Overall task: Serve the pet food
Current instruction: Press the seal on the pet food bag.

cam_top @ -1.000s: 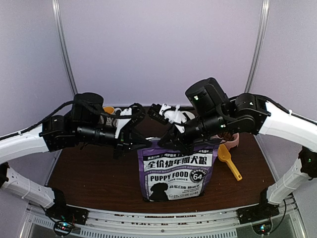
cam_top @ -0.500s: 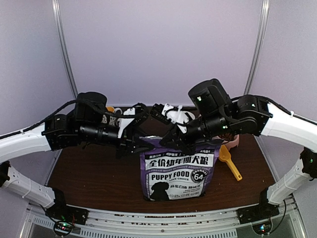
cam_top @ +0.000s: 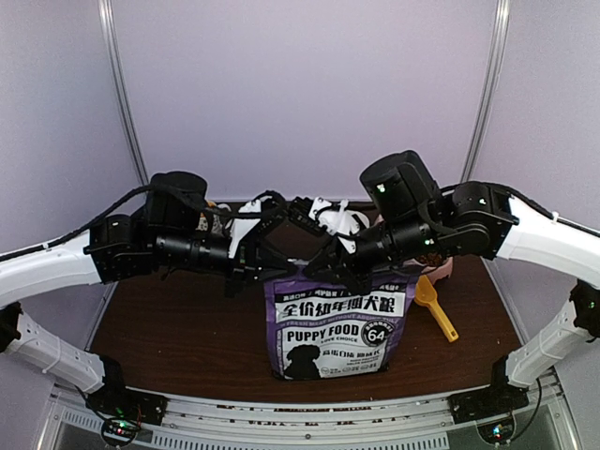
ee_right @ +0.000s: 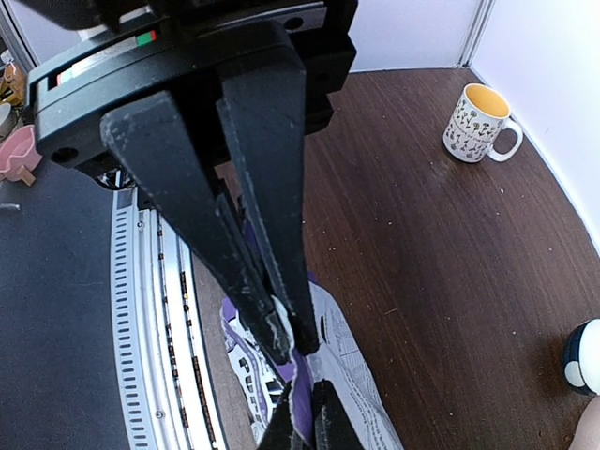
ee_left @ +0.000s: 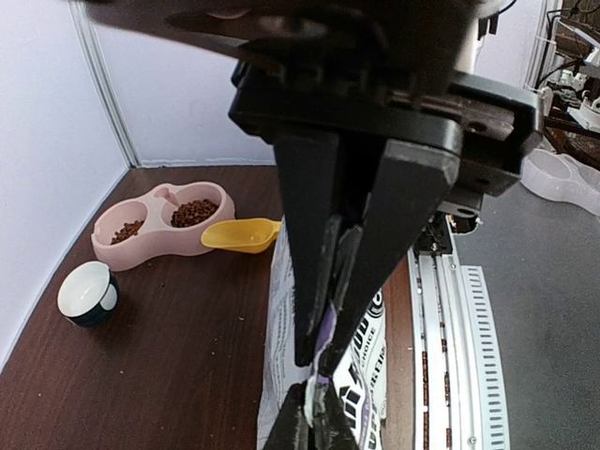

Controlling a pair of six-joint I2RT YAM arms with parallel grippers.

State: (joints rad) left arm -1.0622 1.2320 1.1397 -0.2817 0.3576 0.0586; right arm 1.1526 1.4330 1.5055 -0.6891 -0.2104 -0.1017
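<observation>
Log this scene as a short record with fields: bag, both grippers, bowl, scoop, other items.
bag: purple, upright on the table
left gripper: shut on the bag's top edge
right gripper: shut on the bag's top edge
bowl: pink, double, kibble in both halves
scoop: yellow, lying beside the bowl
other: mug; small dish

bright, even, diffuse light; soft faint shadows; wrist views blurry up close
</observation>
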